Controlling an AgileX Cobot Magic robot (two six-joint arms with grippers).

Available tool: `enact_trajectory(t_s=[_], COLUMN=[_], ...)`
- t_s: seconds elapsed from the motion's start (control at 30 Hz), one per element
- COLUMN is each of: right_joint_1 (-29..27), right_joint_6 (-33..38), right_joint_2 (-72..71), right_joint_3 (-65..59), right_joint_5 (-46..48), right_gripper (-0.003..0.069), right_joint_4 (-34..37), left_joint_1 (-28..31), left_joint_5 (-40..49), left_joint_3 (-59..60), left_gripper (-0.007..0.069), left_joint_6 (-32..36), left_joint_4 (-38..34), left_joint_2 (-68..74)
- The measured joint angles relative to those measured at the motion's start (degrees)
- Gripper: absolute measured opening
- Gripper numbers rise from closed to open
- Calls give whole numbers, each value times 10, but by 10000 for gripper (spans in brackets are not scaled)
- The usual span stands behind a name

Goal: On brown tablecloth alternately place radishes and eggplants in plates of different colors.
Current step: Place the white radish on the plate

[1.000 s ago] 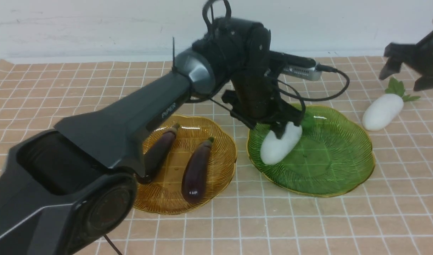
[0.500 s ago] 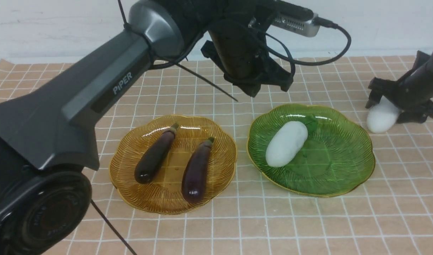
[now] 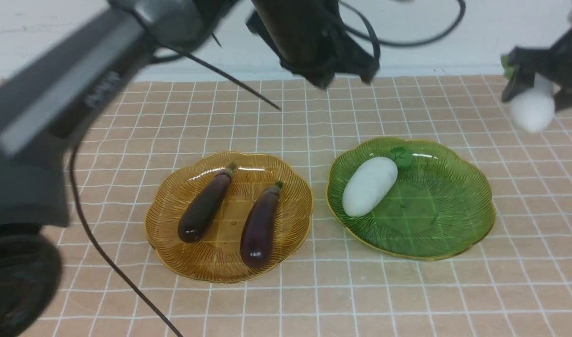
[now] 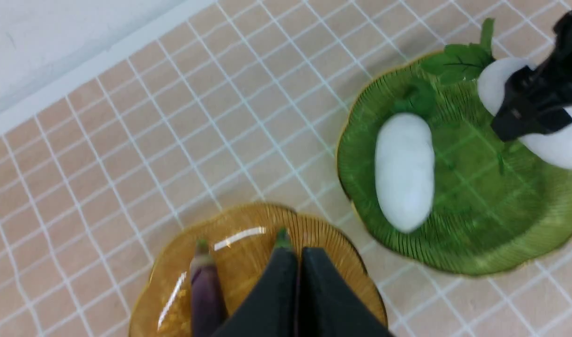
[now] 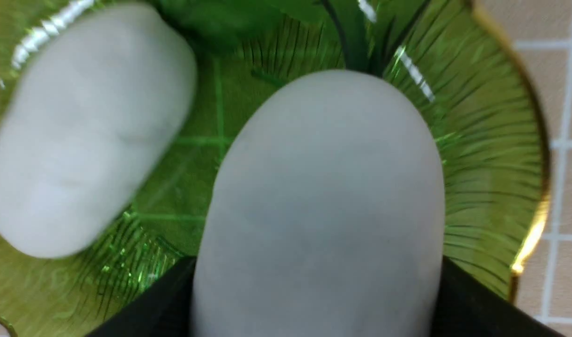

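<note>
Raised since the earlier frame, the right gripper (image 3: 531, 96) grips a white radish (image 3: 533, 110) above the brown tablecloth (image 3: 286, 299). We see a scalloped green plate (image 3: 436, 229) cradling another smooth, oblong radish (image 3: 370, 186). Beside it, a ribbed amber plate (image 3: 220, 262) holds two glossy eggplants (image 3: 259, 227). Our left gripper (image 3: 342, 82) has lifted, fingers closed together. Only the right wrist view shows the gripped radish's rounded end up close.
</note>
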State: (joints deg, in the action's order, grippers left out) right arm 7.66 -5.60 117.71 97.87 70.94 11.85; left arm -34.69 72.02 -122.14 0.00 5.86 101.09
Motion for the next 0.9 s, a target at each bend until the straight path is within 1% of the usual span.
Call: enact_trajectory(t_s=[0.13, 0.3, 0.37, 0.47, 0.53, 0.63, 0.67, 0.77, 0.8, 0.9], right_joint_1=[6, 10, 12, 12, 12, 12, 12, 12, 12, 12], right_joint_6=[-1, -3, 4, 14, 20, 26, 26, 31, 34, 40], right_joint_2=[8, 9, 7, -2, -17, -54, -69, -158, -189, -290], right_joint_3=[-7, -5, -3, -2, -2, -3, -6, -25, -32, -63], right_joint_5=[-2, -2, -3, -3, -3, -3, -3, -3, -3, -2], right_gripper=[531, 636, 668, 682, 674, 622, 589, 429, 387, 195], right_joint_4=[4, 4, 4, 5, 5, 4, 4, 4, 4, -2], left_joint_1=[0, 0, 0, 0, 0, 0, 0, 0, 0, 0], left_joint_5=[1, 7, 8, 8, 8, 8, 8, 8, 8, 8], left_joint_3=[47, 104, 121, 137, 148, 165, 172, 190, 198, 219], left_gripper=[-3, -3, -3, -3, -3, -3, -3, -3, -3, -3], left_joint_6=[-5, -11, -15, -25, -28, -31, -31, -31, -31, -36], left_joint_4=[1, 2, 6, 18, 26, 32, 34, 39, 41, 48], left_joint_2=[-38, -82, -101, -120, -135, -158, -167, -187, -195, -214])
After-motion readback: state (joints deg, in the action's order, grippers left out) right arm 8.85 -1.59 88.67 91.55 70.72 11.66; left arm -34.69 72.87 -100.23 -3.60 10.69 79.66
